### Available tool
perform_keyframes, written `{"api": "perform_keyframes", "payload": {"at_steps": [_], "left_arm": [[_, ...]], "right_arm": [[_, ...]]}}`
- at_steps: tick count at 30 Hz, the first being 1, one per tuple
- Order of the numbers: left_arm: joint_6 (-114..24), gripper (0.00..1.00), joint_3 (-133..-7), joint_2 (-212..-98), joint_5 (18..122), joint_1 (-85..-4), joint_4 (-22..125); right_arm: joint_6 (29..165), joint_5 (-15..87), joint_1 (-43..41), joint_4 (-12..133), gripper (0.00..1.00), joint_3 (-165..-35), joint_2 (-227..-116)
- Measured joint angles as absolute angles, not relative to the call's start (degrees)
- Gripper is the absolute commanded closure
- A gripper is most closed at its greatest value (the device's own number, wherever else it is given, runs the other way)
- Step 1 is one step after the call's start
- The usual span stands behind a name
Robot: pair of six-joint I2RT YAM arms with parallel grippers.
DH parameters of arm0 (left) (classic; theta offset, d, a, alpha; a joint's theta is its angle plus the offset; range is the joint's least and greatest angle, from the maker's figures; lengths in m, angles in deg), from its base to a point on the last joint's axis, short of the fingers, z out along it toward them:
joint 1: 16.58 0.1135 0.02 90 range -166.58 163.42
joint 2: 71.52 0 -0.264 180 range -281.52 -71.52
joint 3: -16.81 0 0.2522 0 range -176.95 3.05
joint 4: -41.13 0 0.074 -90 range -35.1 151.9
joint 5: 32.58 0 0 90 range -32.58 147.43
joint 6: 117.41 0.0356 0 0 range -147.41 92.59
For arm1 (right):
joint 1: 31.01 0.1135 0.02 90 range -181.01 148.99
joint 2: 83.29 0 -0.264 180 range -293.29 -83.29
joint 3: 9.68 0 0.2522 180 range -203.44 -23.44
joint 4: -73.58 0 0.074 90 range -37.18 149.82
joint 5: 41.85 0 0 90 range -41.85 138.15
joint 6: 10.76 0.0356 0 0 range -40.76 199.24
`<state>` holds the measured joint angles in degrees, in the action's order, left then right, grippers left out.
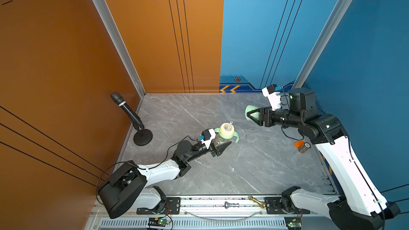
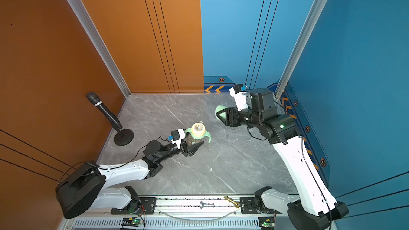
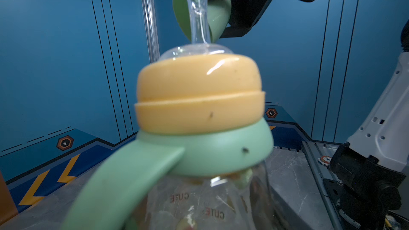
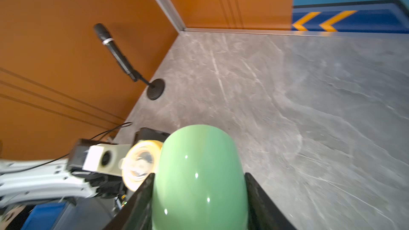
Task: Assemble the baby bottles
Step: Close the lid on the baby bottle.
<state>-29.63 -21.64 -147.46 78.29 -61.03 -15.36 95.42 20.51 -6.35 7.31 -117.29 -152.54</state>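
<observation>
While the left gripper (image 1: 222, 146) clamps the clear bottle body (image 1: 219, 140), we see the right gripper (image 1: 252, 116) grasping the mint-green dome cap (image 1: 251, 109) just right of the middle.

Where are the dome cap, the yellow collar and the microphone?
dome cap (image 4: 199, 173), right wrist view, middle of its green shell.
yellow collar (image 3: 199, 98), left wrist view, its side wall.
microphone (image 1: 126, 108), a top view, middle of its black handle.

White arm shells, black joints, cables
</observation>
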Motion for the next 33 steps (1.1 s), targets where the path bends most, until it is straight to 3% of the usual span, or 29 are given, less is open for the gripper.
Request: {"api": "perform_keyframes", "payload": {"at_steps": [7, 33], "left_arm": [[-27.78, 0.96, -22.19, -147.46, 78.72, -61.14, -12.28], [-17.26, 0.97, -25.18, -143.64, 79.38, -62.56, 2.69]], "right_arm": [[92.76, 16.62, 1.24, 1.93, 0.41, -122.64, -159.54], [83.1, 20.38, 6.53, -13.98, 0.41, -129.64, -168.65]]}}
